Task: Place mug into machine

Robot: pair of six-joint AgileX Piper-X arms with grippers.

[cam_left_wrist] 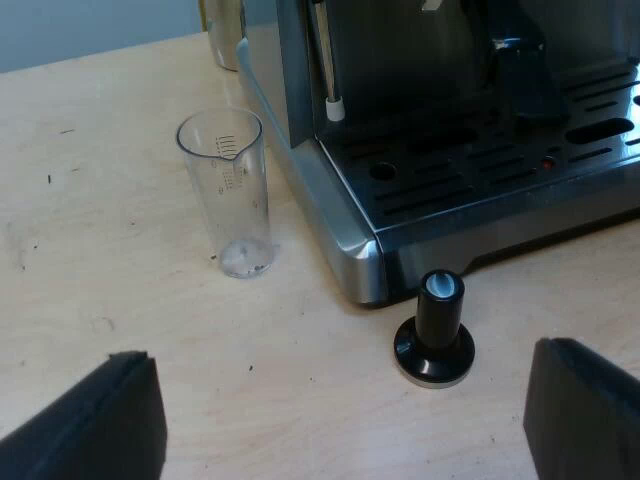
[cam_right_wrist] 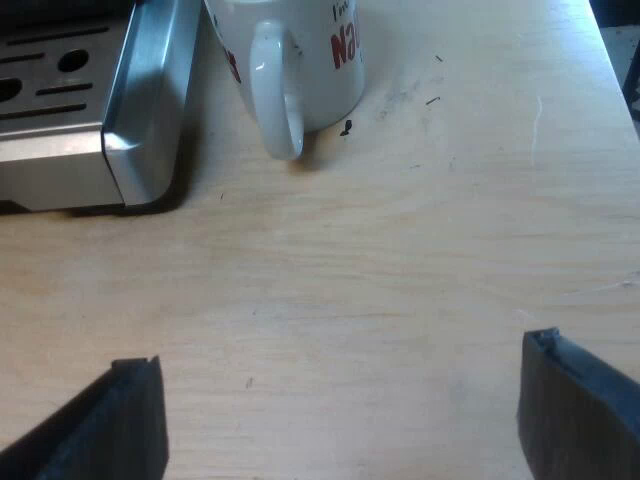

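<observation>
Standing upright, mug (cam_right_wrist: 318, 85) handle faces right claw (cam_right_wrist: 338, 362).

Red "Na" on white mug (cam_right_wrist: 310, 70)

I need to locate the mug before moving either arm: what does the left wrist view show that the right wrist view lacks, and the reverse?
Left wrist view: a measuring glass upright near the espresso machine, a tamper with a black knob standing on the table at the machine's front, and a steam wand over the slotted tray.

Right wrist view: the white mug upright on the table beside the machine's corner, handle toward the camera.

Shared: the machine's metal base and tray, the wooden table, and an open, empty gripper: left gripper, right gripper.
</observation>
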